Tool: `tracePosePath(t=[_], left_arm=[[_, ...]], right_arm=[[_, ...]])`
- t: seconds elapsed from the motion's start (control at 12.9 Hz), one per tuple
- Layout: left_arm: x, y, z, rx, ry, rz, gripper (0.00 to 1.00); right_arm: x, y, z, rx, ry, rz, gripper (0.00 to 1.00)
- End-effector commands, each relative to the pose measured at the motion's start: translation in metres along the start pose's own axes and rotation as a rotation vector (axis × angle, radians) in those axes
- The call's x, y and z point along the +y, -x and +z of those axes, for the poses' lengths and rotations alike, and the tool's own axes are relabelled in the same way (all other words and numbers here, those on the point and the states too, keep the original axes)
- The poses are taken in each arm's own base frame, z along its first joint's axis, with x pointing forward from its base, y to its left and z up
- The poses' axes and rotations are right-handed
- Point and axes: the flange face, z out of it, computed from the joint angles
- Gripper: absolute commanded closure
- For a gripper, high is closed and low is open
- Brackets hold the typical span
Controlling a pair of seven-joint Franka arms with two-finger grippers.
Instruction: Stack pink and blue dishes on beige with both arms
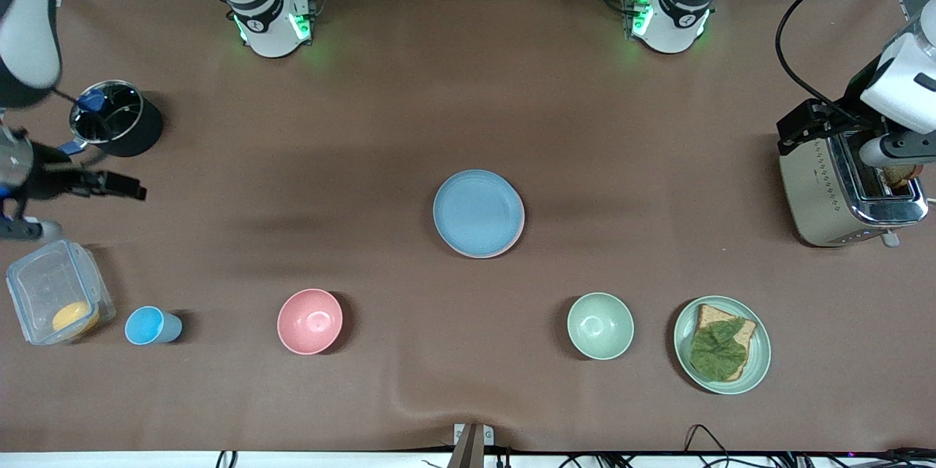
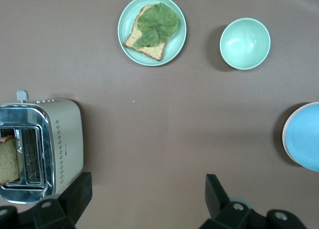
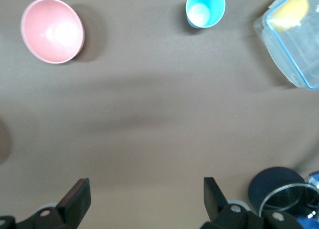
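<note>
The blue plate (image 1: 478,212) lies at the middle of the table on top of a stack. A sliver of the pink plate (image 1: 515,238) peeks out from under its edge on the side toward the left arm. The beige plate is hidden under them. The blue plate's edge (image 2: 305,136) also shows in the left wrist view. My left gripper (image 2: 147,190) hangs open and empty, high over bare table beside the toaster. My right gripper (image 1: 121,186) (image 3: 144,191) is open and empty too, up in the air over the right arm's end of the table, near the black pot.
A toaster (image 1: 841,183) with a bread slice in it stands at the left arm's end. Along the side nearest the front camera stand a green plate (image 1: 760,369) with toast and a leaf, a green bowl (image 1: 600,326), a pink bowl (image 1: 310,321), a blue cup (image 1: 150,326) and a clear container (image 1: 55,292). A black pot (image 1: 117,121) stands farther back.
</note>
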Motion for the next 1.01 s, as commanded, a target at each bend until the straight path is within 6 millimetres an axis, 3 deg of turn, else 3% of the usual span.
tracePosePath(t=[0.0,0.15,0.39,0.93], left_arm=[[-0.001,0.005,-0.009,-0.018,0.032,0.014,0.00],[-0.002,0.005,-0.013,-0.010,0.028,0.012,0.00],[-0.002,0.005,-0.013,-0.009,0.032,0.012,0.00],[-0.007,0.017,-0.025,-0.017,0.044,0.001,0.00]], right_arm=[[-0.005,0.035,-0.032,0.010,0.024,-0.007,0.00],[-0.002,0.043,-0.054,0.001,0.022,0.006,0.00],[-0.003,0.046,-0.067,0.008,0.022,0.037,0.00],[-0.013,0.038,-0.069,0.054,0.022,0.088,0.00]])
